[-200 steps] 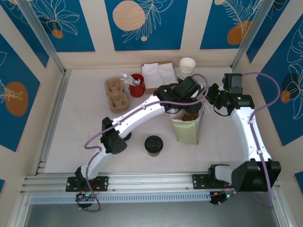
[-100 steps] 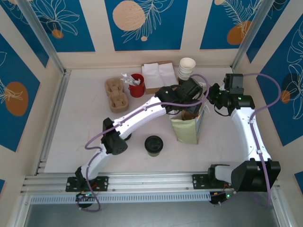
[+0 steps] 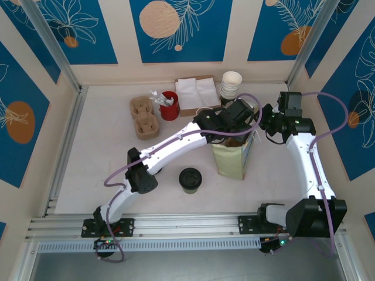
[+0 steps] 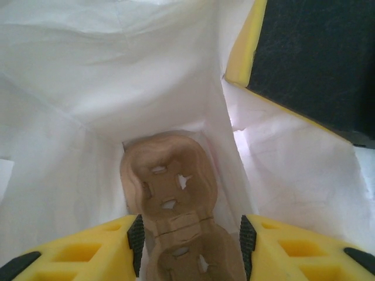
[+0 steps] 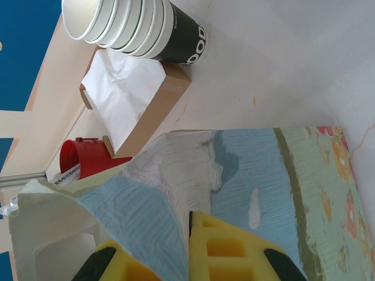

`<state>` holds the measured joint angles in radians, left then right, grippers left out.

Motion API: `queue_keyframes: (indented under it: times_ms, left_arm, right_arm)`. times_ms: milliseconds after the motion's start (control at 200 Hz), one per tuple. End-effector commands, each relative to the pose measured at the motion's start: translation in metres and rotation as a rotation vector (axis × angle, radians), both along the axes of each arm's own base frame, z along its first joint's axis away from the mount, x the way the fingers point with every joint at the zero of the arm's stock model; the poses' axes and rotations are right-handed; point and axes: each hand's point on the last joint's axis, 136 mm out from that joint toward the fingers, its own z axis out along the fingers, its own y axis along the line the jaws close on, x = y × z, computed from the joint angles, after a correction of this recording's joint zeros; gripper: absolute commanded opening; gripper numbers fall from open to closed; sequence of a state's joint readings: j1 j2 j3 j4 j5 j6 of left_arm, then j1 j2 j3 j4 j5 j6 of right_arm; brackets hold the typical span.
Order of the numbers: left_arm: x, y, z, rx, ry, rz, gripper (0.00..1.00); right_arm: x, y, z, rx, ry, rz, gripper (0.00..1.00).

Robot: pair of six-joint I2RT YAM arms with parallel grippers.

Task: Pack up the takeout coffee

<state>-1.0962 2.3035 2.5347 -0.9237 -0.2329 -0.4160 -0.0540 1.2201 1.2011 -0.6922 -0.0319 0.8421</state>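
The coffee (image 3: 190,179) stands upright on the bench (image 3: 99,158) with its black lid on. It is near the front edge, left of the bag (image 3: 230,163) and apart from it, and no end effector touches it. The bag stands open further right. The left arm reaches across the bench to it, and the left end effector (image 4: 190,246) points down into its mouth. In the left wrist view the inside of the bag is white, and a brown carrier (image 4: 170,193) lies along the bottom. The near end of the carrier is well below the two black pads (image 4: 136,243). The yellow fingers stand apart and the gap between them is empty. The right end effector (image 5: 188,246) is at the right side of the bag's rim. Its fingers are together and pinch the paper wall, which is folded and wrinkled there. At the back of the bench there is a stack of cups (image 5: 126,26) and, beside it, a flat box with napkins (image 5: 126,88). A red cup (image 3: 170,106) is left of the box, and one more carrier lies left of the red cup.
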Motion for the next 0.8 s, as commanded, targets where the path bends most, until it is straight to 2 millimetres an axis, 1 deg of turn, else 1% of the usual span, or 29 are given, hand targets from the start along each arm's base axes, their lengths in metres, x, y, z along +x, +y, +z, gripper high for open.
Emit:
queue_keyframes:
  times_ms: [0,155,245,420,475,665,795]
  left_arm:
    - [-0.009,-0.009,0.019,-0.086,0.029,-0.019,0.46]
    - [-0.001,-0.006,-0.008,-0.062,0.105,0.003,0.41]
    - [0.005,-0.002,-0.021,-0.032,0.119,0.021,0.40]
    - [0.007,0.000,-0.046,-0.002,0.184,0.038,0.35]
    - [0.007,0.002,-0.052,0.007,0.198,0.049,0.34]
    - [0.008,0.011,-0.071,0.061,0.233,0.102,0.34]
    - [0.007,0.016,-0.080,0.087,0.248,0.122,0.33]
  right_arm:
    - [-0.005,0.005,0.006,0.050,-0.021,0.009,0.00]
    - [-0.005,0.011,0.012,0.080,-0.063,0.039,0.00]
    - [-0.007,0.014,0.010,0.095,-0.071,0.050,0.00]
    - [-0.009,0.022,0.010,0.136,-0.091,0.081,0.00]
    - [-0.010,0.023,0.008,0.141,-0.090,0.080,0.00]
    - [-0.015,0.020,0.005,0.150,-0.083,0.051,0.00]
    - [-0.018,0.018,0.002,0.154,-0.078,0.028,0.00]
